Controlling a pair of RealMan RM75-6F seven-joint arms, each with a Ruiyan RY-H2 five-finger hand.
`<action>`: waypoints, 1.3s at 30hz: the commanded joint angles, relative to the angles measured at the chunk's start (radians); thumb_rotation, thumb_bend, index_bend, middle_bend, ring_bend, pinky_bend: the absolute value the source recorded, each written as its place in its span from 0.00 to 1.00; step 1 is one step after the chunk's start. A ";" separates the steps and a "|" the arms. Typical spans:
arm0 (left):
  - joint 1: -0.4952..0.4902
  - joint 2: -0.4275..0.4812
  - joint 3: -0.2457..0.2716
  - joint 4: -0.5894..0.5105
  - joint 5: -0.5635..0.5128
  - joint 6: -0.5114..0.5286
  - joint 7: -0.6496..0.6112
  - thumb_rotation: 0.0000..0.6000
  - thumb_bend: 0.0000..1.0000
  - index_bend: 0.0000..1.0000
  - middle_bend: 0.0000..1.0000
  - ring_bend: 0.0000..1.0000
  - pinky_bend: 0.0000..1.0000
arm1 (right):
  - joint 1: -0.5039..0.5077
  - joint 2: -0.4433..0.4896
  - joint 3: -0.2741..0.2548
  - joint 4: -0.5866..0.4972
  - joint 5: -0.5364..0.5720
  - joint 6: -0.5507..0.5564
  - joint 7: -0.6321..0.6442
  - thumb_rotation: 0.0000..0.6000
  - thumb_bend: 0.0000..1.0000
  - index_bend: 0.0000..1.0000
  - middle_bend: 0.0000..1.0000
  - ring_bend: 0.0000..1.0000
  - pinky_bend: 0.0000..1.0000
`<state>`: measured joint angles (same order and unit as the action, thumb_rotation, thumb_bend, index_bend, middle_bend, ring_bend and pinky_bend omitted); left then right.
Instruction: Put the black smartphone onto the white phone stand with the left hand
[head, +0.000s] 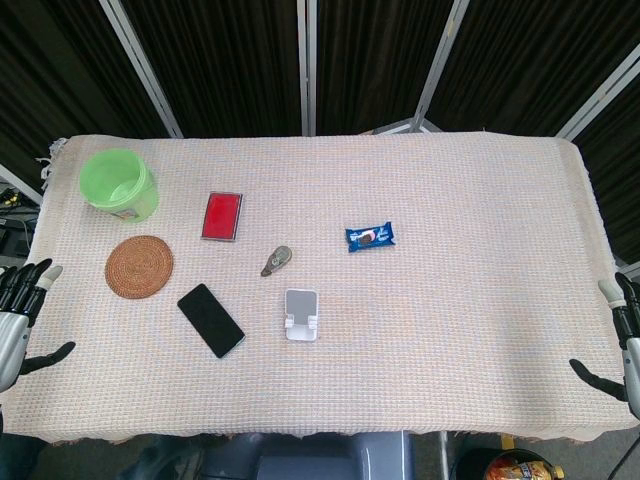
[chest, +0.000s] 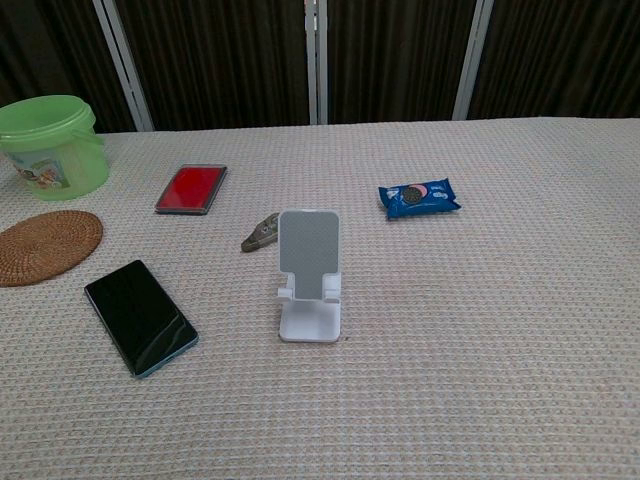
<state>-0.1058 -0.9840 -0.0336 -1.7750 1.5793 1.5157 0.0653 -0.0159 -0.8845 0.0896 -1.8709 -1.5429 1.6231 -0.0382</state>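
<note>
The black smartphone (head: 211, 320) (chest: 140, 315) lies flat, screen up, on the woven cloth left of centre. The white phone stand (head: 301, 315) (chest: 310, 277) stands upright just to its right, with nothing on it. My left hand (head: 22, 312) hangs off the table's left edge, fingers apart, holding nothing, well left of the phone. At the right edge my right hand (head: 619, 340) is likewise spread and holds nothing. Neither hand shows in the chest view.
A green bucket (head: 119, 183) stands at the back left, with a round woven coaster (head: 139, 265) in front of it. A red flat case (head: 221, 215), a small grey-green object (head: 277, 259) and a blue snack packet (head: 370, 237) lie behind the stand.
</note>
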 joint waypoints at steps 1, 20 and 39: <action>0.000 0.000 0.000 0.000 -0.001 0.000 0.000 1.00 0.00 0.00 0.00 0.00 0.00 | 0.000 0.001 0.000 0.000 0.001 0.000 0.001 1.00 0.00 0.00 0.00 0.00 0.00; -0.246 -0.186 0.072 0.316 0.163 -0.361 -0.092 1.00 0.00 0.17 0.00 0.01 0.00 | 0.006 -0.007 0.016 0.002 0.050 -0.013 -0.016 1.00 0.00 0.00 0.00 0.00 0.00; -0.464 -0.441 0.083 0.578 0.270 -0.473 -0.113 1.00 0.00 0.24 0.06 0.17 0.20 | 0.007 -0.015 0.037 0.008 0.129 -0.027 -0.052 1.00 0.00 0.00 0.00 0.00 0.00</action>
<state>-0.5613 -1.4165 0.0484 -1.2014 1.8490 1.0513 -0.0525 -0.0088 -0.8993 0.1248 -1.8643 -1.4176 1.5978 -0.0899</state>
